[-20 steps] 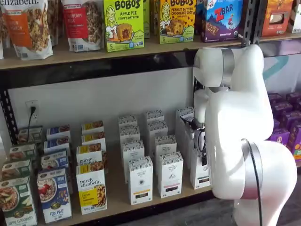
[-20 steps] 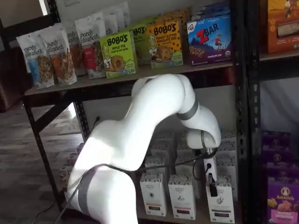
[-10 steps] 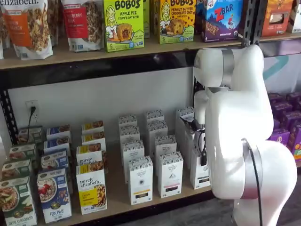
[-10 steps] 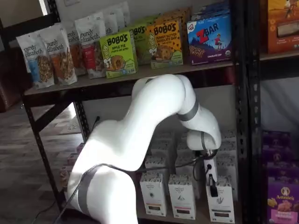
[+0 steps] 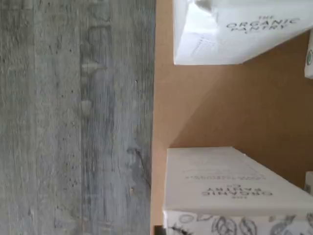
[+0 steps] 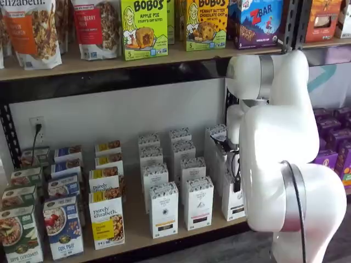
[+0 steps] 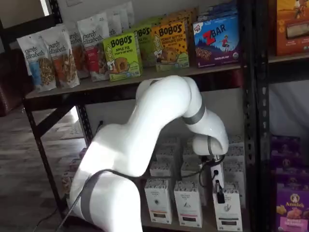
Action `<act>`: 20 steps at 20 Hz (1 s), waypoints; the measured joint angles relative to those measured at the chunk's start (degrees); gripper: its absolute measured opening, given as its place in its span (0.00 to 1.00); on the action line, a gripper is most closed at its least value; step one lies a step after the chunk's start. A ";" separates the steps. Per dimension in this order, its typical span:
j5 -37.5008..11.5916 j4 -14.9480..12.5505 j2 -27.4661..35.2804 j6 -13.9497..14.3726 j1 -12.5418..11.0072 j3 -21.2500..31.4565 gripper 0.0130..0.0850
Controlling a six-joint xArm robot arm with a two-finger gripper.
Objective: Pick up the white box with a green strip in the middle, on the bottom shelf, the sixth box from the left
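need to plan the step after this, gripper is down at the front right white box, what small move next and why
Probably a short straight lift. In a shelf view the gripper sits at the top of the white box, which stands on the bottom shelf among close neighbours. I cannot tell whether the fingers have closed, so confirm that first.

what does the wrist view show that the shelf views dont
Only the wrist view shows the box print "Organic Pantry" close up. Only a shelf view shows the white arm, the end effector at the white box, and the Bobo's boxes. All show white boxes on the bottom shelf.
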 joint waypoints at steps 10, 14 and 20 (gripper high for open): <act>-6.29 -3.64 -4.58 3.25 -0.20 7.92 0.50; -7.77 -5.45 -8.58 5.29 0.06 13.39 0.50; -12.05 -7.17 -16.74 7.37 0.35 24.16 0.50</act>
